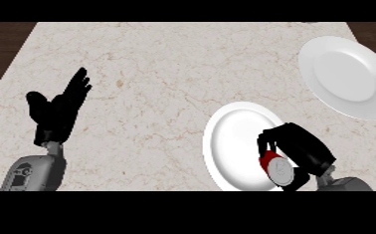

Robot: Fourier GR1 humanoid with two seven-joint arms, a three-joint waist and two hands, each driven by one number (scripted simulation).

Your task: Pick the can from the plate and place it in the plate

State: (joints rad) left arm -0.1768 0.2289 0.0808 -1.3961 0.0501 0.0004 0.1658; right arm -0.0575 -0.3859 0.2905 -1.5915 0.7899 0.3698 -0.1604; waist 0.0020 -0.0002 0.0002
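The right hand (303,151) is curled round the can (277,170) at the near right edge of the near plate (235,128), fingers wrapped over its red side while the pale end faces up toward the viewer. The can lies tilted, low over that plate's near right rim or resting on it; I cannot tell whether it has left the surface. The main risk, as I judge it, is a slip: the hand covers only the far part of the can, so the tilted can could rotate out between thumb and fingers as it is carried. A second risk is clipping the near plate's rim on the way up and dragging the plate along. A third is coming in too low at the far plate (341,76), which sits at the far right and runs partly out of view, so a release near its edge could let the can roll onto the counter (161,68). That far plate holds nothing; the near plate holds nothing but the can. The left hand (58,106) rests open at the left, fingers straight, holding nothing.
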